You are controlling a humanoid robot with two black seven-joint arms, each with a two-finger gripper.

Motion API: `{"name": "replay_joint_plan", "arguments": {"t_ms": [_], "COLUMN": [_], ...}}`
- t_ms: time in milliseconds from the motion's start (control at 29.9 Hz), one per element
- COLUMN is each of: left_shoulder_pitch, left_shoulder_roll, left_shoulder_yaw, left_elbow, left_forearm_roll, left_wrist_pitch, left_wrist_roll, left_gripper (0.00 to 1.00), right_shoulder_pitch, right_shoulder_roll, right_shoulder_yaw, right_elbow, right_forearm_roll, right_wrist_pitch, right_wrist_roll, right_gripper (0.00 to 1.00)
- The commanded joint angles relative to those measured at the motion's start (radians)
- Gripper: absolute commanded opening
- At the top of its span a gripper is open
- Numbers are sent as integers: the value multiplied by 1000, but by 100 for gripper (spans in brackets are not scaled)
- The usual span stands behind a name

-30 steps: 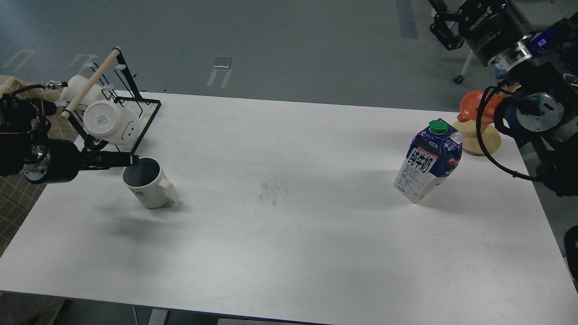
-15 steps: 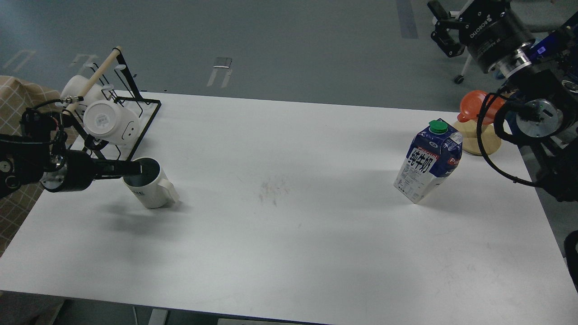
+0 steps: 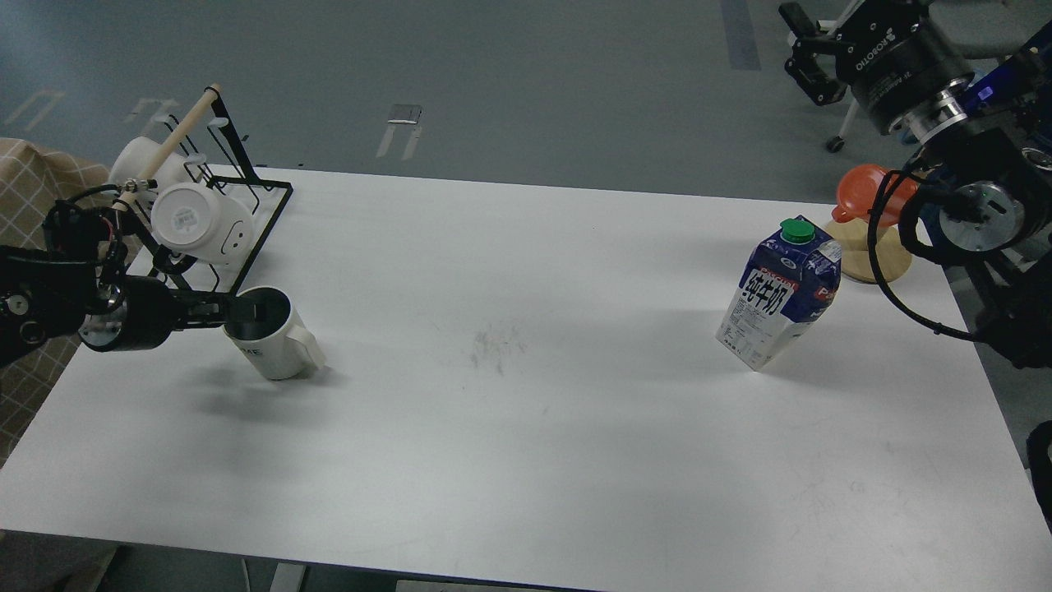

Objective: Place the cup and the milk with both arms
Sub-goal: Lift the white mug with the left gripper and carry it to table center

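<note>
The cup [image 3: 271, 333], a white mug with a dark grey inside and its handle to the right, stands at the left of the white table [image 3: 509, 411]. My left gripper [image 3: 251, 309] reaches in from the left, and its fingertips are at the cup's left rim, partly over the opening. The fingers are seen edge-on, so I cannot tell their grip. The milk [image 3: 781, 292], a blue and white carton with a green cap, stands at the right. My right gripper [image 3: 804, 49] is open and empty, high above and behind the milk, well apart from it.
A black wire rack [image 3: 246, 214] with a wooden bar holds white cups [image 3: 197, 222] at the back left, just behind the mug. An orange cup [image 3: 863, 193] sits on a wooden stand [image 3: 871, 259] right behind the carton. A checked cloth [image 3: 33, 181] lies off the left edge.
My left gripper has moved down, so its fingertips now reach the cup's rim. My right gripper has shifted slightly. Cup and milk have not moved.
</note>
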Motion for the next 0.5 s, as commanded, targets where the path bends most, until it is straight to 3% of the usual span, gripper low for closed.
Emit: {"name": "replay_joint_plan", "arguments": {"t_ms": [0, 334, 468], "left_shoulder_pitch": [0, -3, -24], "left_shoulder_roll": [-2, 16, 76], "left_shoulder_yaw": [-2, -8, -18], "left_elbow": [0, -38, -168], "left_forearm_roll": [66, 70, 68], "left_wrist_pitch": [0, 0, 0], "left_wrist_roll": [8, 2, 1], "left_gripper": [0, 0, 0], "right_shoulder_pitch": [-1, 1, 1], "right_shoulder_roll": [0, 0, 0], "right_shoulder_yaw": [0, 0, 5], "right_elbow": [0, 0, 0], "right_forearm_roll": [0, 0, 0], "right_wrist_pitch": [0, -3, -5], "right_wrist_roll": [0, 0, 0], "right_gripper": [100, 100, 100]}}
